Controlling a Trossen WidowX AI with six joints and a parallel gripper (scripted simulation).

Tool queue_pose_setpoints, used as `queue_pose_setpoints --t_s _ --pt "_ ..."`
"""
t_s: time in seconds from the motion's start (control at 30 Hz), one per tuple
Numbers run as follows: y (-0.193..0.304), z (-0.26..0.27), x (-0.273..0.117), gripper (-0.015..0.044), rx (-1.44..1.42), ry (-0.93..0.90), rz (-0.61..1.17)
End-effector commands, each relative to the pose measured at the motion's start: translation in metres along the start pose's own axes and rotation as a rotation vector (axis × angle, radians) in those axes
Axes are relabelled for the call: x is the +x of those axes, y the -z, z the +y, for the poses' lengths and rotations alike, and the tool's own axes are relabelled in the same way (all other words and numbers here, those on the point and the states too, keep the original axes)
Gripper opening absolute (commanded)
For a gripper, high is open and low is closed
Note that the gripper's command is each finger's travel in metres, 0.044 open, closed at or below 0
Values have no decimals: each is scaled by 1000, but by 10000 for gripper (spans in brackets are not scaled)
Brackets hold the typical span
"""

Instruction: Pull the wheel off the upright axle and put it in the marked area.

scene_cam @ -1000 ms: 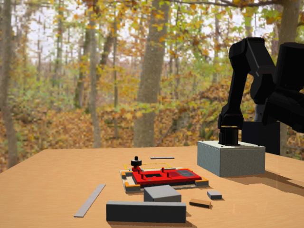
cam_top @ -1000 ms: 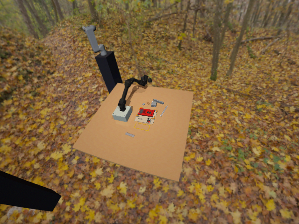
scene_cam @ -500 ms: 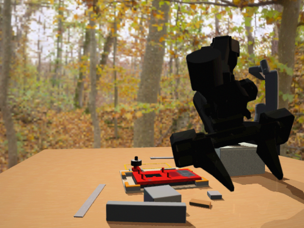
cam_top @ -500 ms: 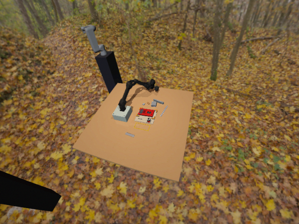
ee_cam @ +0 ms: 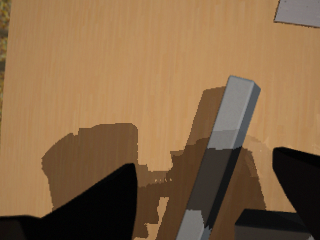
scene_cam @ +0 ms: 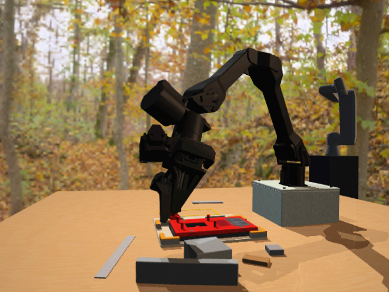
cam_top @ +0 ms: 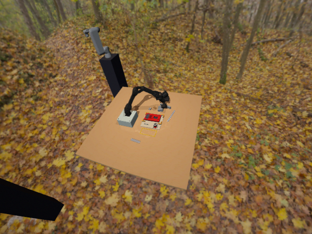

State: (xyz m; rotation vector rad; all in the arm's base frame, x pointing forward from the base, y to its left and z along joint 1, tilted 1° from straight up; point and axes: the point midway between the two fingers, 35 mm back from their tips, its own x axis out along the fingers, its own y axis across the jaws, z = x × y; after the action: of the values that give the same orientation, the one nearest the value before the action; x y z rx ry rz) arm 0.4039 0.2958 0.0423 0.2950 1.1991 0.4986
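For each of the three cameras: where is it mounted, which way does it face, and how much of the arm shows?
Top: high, far back, looking down at the whole table; entire arm and gripper show.
Exterior: near table height, opposite the grey base, facing the red board; whole arm shows.
Wrist: on the gripper, looking down at a grey bar; only the open fingers show.
Shared: top and exterior both show the red board and base.

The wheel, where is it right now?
In the top view the wheel sits on its axle at the near right corner of the board, beside the red plate and just behind the dashed yellow marked area. The open gripper is far from it.
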Motion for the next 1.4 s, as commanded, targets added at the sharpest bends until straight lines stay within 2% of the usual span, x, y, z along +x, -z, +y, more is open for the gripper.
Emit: queue_pose_setpoints --t_s 0.0,0.3,0.67,1.03,1.37 --pt "-12 -45 -23 300 232 98 -10" --pt "-8 -167 -90 300 883 363 -52" --pt "41 -272 -183 300 1610 658 -155" --pt "46 -266 -180 300 1621 663 -157" --pt "71 -300 -121 300 1621 663 -156"
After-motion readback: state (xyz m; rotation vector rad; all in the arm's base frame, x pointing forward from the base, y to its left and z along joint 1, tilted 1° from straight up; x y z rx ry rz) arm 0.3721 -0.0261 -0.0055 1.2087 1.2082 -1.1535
